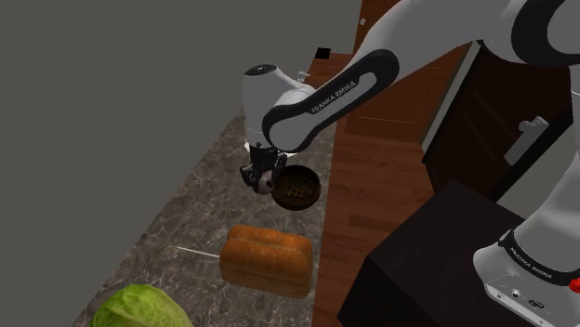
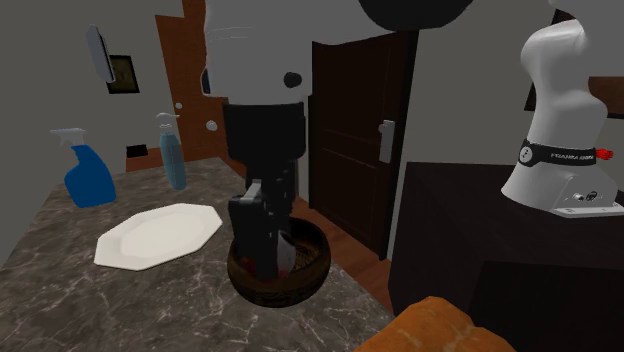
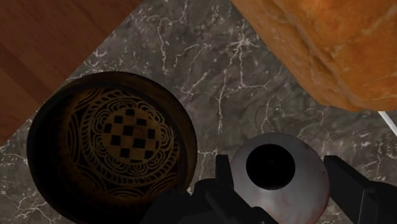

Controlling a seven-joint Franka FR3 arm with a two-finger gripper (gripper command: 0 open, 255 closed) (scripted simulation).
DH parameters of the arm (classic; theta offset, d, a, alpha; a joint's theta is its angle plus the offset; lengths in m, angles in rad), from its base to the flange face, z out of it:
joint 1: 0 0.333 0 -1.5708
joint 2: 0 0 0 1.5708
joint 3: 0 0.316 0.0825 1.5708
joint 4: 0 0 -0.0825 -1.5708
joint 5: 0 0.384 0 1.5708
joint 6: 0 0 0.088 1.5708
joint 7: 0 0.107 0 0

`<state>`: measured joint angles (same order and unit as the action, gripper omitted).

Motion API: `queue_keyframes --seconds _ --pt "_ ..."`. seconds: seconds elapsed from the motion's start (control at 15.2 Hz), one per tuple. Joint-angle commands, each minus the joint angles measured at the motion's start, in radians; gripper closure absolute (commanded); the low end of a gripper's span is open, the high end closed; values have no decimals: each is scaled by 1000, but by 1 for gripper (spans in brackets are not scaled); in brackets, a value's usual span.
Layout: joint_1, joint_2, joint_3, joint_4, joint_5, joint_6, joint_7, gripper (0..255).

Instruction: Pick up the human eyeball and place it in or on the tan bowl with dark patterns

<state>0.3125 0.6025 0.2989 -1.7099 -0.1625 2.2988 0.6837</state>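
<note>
Pale grey glossy eyeball with a black pupil (image 3: 280, 181): clasped between the two fingers, just beside the bowl's rim, over the counter and not over the bowl.
All-black two-finger gripper (image 1: 264, 180): jaws closed on the eyeball from both sides; I read it as a firm hold.
Dark brown round bowl with a tan checker-and-scroll pattern (image 3: 111, 146): upright on the dark veined marble counter (image 3: 210, 70), nothing inside it.
Golden-brown bread loaf (image 3: 331, 44): on the counter, nearer the shoulder camera than the bowl.
Done, I judge: the grasp.
Left: carry it over the bowl, lower, release.
Watch: the bowl sits at the counter edge, above the reddish wooden floor (image 3: 38, 51).
</note>
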Motion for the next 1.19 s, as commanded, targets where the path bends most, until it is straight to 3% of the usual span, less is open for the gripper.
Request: queue_keyframes --seconds 0.0,0.59,1.12 --pt "-42 -34 -1 -50 11 15 -43 255" --pt "-220 -125 -21 -184 52 58 -250 255" --pt "-207 -49 -38 -188 28 135 -237 255"
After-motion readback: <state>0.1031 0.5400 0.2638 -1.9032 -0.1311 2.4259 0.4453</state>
